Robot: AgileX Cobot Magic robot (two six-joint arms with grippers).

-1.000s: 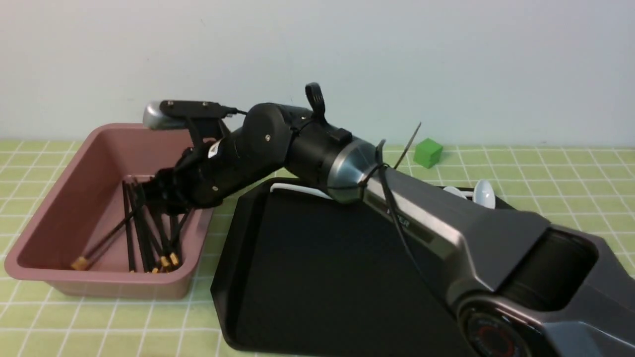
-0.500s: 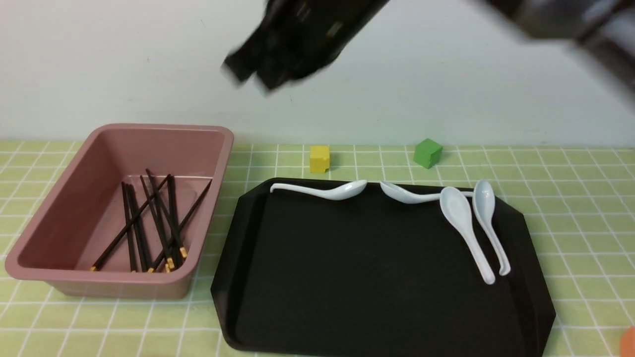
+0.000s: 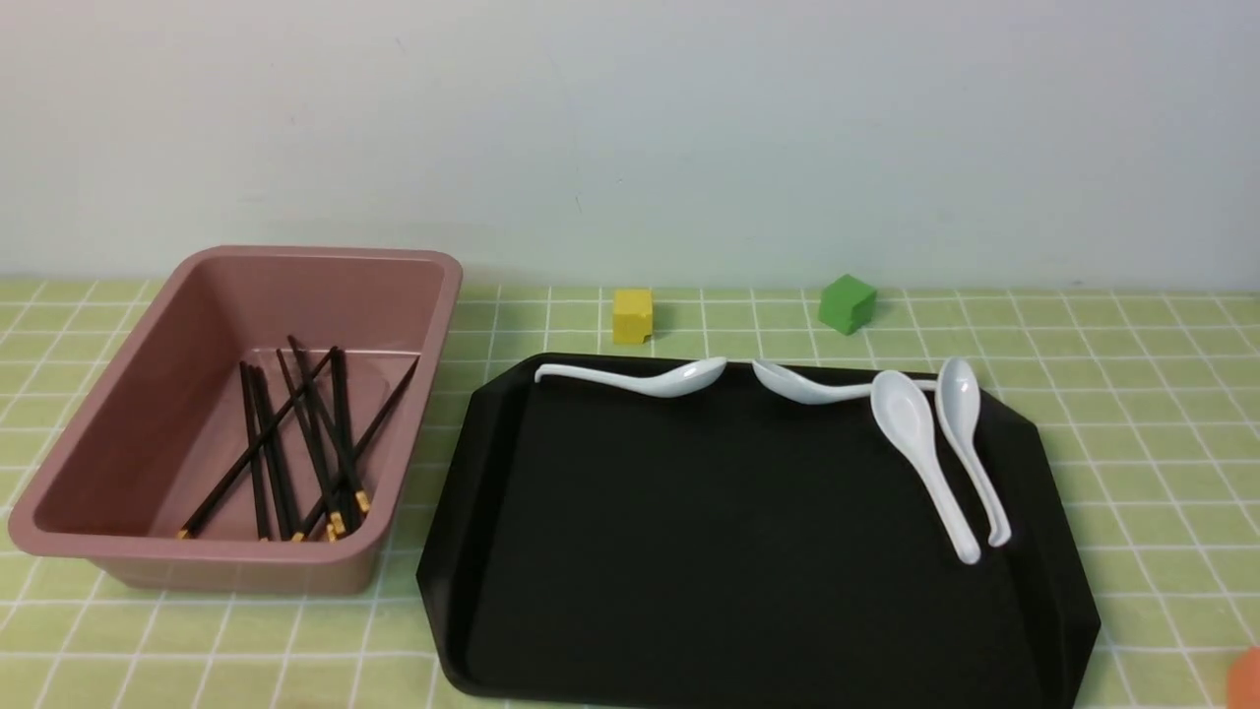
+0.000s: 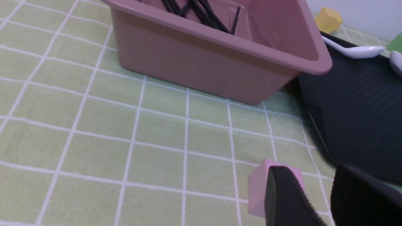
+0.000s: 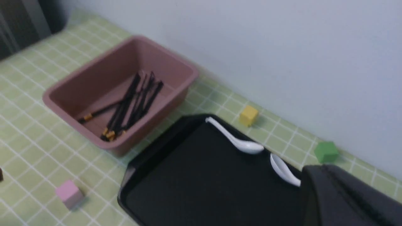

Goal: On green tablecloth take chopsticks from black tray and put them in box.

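I see the chopsticks (image 3: 295, 438) lying together inside the box (image 3: 231, 574). The black tray (image 3: 689, 551) just beside the box carries four white spoons (image 3: 925, 458). My left pincer (image 4: 314, 177) hangs released near the box, grasping nothing. The right pincer (image 5: 342, 194) is closed and empty.

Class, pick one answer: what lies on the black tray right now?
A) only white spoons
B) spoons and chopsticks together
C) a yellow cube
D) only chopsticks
A: four white spoons lie toward the far side of the black tray, while the chopsticks lie inside the pink box.
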